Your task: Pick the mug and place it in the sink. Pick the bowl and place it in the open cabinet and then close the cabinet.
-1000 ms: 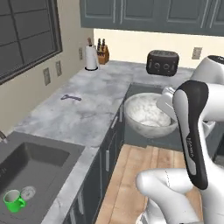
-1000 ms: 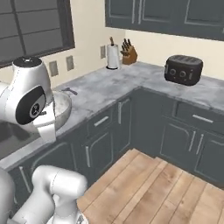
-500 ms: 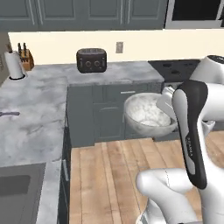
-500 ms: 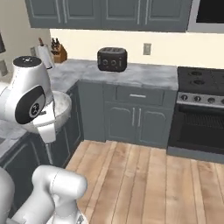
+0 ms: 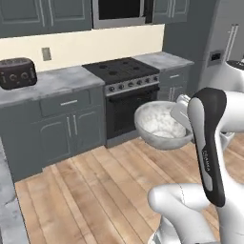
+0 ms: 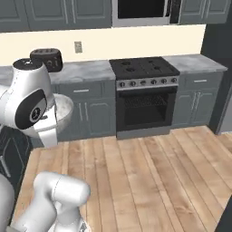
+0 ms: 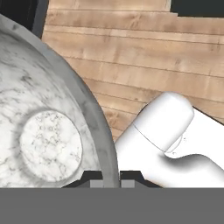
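Note:
The bowl (image 5: 159,125), wide and speckled grey-white, hangs in the air over the wooden floor, in front of the stove. My gripper (image 7: 111,183) is shut on its rim, one dark fingertip inside the bowl (image 7: 43,131) and one outside. In the right base view the bowl (image 6: 63,111) peeks out from behind my white arm at the left. The mug, the sink and the open cabinet are out of view.
A black stove (image 5: 126,90) with an oven door stands between grey counters with low cupboards (image 6: 195,97). A dark toaster (image 5: 16,72) sits on the counter at the left. A tall grey unit with a silver bar handle (image 5: 232,40) stands at the far right. Wooden floor (image 6: 149,176) lies ahead.
The whole picture has swung: the base has turned away from the sink counter, and the stove and floor have come into view. The bowl stays in my gripper, unchanged relative to the arm.

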